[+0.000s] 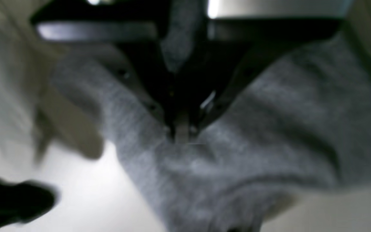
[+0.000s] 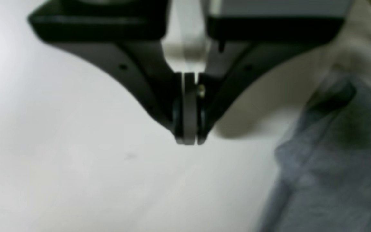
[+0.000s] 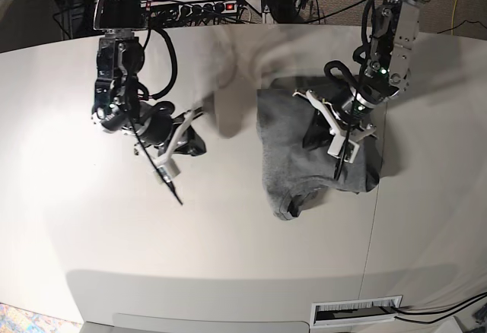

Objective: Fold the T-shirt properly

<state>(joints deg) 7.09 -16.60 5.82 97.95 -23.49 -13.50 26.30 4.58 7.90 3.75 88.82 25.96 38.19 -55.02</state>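
The grey T-shirt (image 3: 293,147) lies bunched and partly folded on the white table (image 3: 228,242), right of centre. My left gripper (image 3: 339,172) is raised over its middle, shut; in the left wrist view creases show beyond the closed tips (image 1: 182,137). My right gripper (image 3: 195,139) hangs over bare table to the left of the garment, shut with nothing between its fingers (image 2: 188,138). In the right wrist view an edge of the T-shirt (image 2: 327,167) shows at the far right, apart from the tips.
A power strip (image 3: 205,4) and cables lie beyond the table's far edge. A seam (image 3: 373,219) runs down the table just right of the shirt. A white vent (image 3: 358,312) sits below the table's front edge.
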